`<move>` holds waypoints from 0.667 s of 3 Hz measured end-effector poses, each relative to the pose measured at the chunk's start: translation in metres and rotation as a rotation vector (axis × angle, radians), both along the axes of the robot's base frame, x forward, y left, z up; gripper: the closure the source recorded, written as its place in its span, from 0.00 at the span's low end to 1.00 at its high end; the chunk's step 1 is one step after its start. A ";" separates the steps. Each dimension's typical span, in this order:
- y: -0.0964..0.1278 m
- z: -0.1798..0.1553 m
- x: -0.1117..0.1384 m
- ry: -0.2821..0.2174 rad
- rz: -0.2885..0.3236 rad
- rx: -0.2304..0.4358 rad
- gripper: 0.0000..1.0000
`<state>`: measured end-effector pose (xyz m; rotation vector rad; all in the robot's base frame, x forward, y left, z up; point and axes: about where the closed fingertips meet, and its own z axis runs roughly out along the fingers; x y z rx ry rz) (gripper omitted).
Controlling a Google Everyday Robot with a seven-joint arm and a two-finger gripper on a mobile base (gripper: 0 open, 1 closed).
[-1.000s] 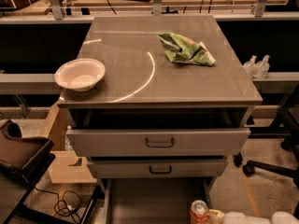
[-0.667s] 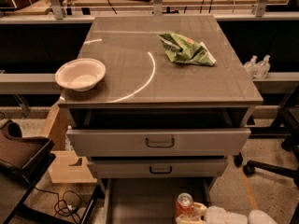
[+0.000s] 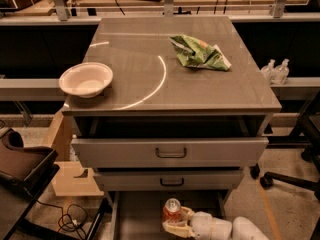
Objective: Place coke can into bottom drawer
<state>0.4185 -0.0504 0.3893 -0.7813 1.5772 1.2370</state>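
While the arm [image 3: 215, 227] is reaching in from the bottom right edge of the camera view, the gripper [image 3: 176, 225] is sitting low over the bottom drawer [image 3: 137, 216], which is standing pulled out beneath the cabinet. Its pale fingers [image 3: 172, 229] are curling around the lower part of the coke can [image 3: 172, 211] and appear to be pinching it. The can is standing upright, silver top upward, over the drawer's dark floor near the middle. Whether its base is touching that floor I cannot tell, since the fingers are hiding it.

Above, the two grey drawer fronts are showing their dark handles. The upper one [image 3: 170, 152] is jutting forward, leaving a dark gap under the cabinet top [image 3: 200, 91]; the lower one [image 3: 170, 180] is sitting further back.

On the top, a white bowl [image 3: 86, 79] is resting near the left front edge, and a crumpled green bag [image 3: 199, 53] is lying toward the back right, well apart from it (a pale curved streak is arcing between them). Two small clear bottles [image 3: 275, 71] are standing beside the cabinet on the right.
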 end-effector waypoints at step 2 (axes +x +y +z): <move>0.043 -0.011 0.018 -0.116 -0.057 -0.096 1.00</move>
